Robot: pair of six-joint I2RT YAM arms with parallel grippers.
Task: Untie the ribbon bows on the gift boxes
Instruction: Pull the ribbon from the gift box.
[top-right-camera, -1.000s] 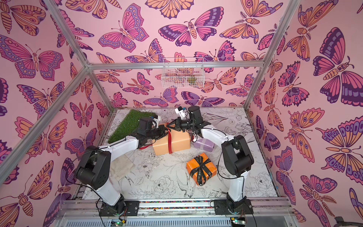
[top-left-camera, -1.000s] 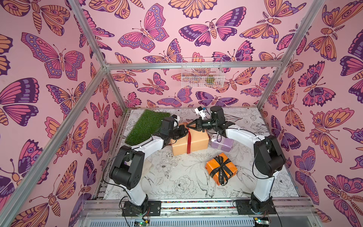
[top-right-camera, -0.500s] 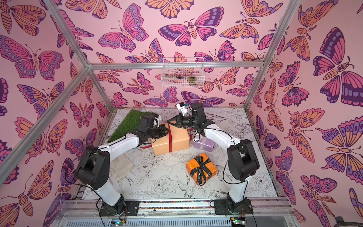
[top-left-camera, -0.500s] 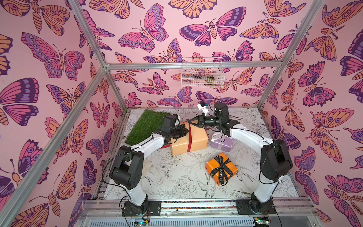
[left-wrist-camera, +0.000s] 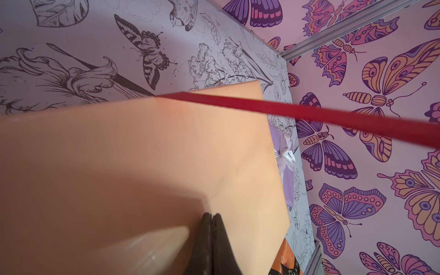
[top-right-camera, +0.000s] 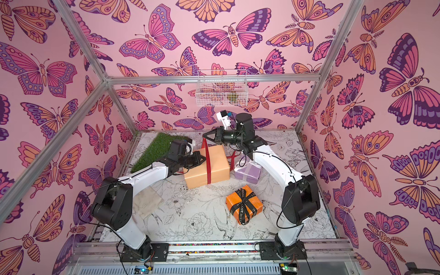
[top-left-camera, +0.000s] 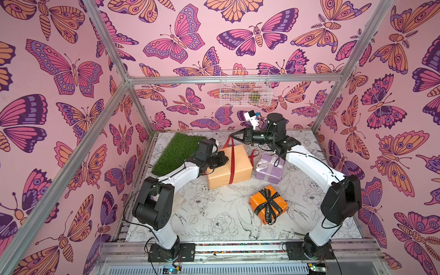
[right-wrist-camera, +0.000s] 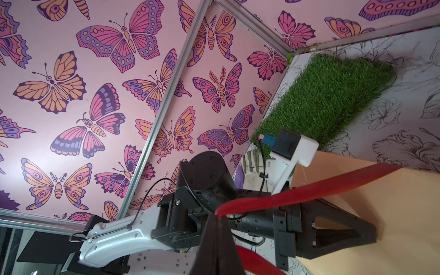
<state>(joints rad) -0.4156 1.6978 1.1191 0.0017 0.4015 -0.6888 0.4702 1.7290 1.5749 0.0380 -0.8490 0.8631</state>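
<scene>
**Q:** What is seen at the left of the floral sheet (top-left-camera: pixel 214 214)?

**A:** A grass mat (top-left-camera: pixel 176 152) is laid in the far left corner. Nearer the front, a tan cloth (top-right-camera: pixel 147 202) is partly covered by the left arm (top-left-camera: pixel 181 173). The left gripper (top-left-camera: pixel 224 159) is pressed against the left end of the peach box (top-left-camera: pixel 242 164). In the left wrist view its fingers (left-wrist-camera: pixel 221 242) are seen closed together, with nothing caught between them.

**Q:** How is the middle occupied?

**A:** The peach box is crossed by the red ribbon (top-left-camera: pixel 232 164), which is banded over the top and the front face. From the far top edge the ribbon is drawn up taut to the right gripper (top-left-camera: pixel 231 136), whose jaws are clamped on it above the box. The same grip is shown in the right wrist view, where the left gripper (right-wrist-camera: pixel 357 228) is seen resting on the box beyond the strand. A loose red end is trailed on the sheet between the peach box and the lilac box (top-left-camera: pixel 269 171).

**Q:** What is found at the right?

**A:** The lilac box is set just beside the peach box, and the pale ribbon (top-left-camera: pixel 263 164) is tied in a bow on its top. In a top view its far side is hidden by the right arm (top-right-camera: pixel 273 164). Nearer the front, well apart from both grippers, the orange box (top-left-camera: pixel 283 204) is bound by the black ribbon (top-left-camera: pixel 267 203), which is lettered in white and tied in a bow. A wire basket (top-left-camera: pixel 245 88) is hung on the back wall above the right gripper.
</scene>
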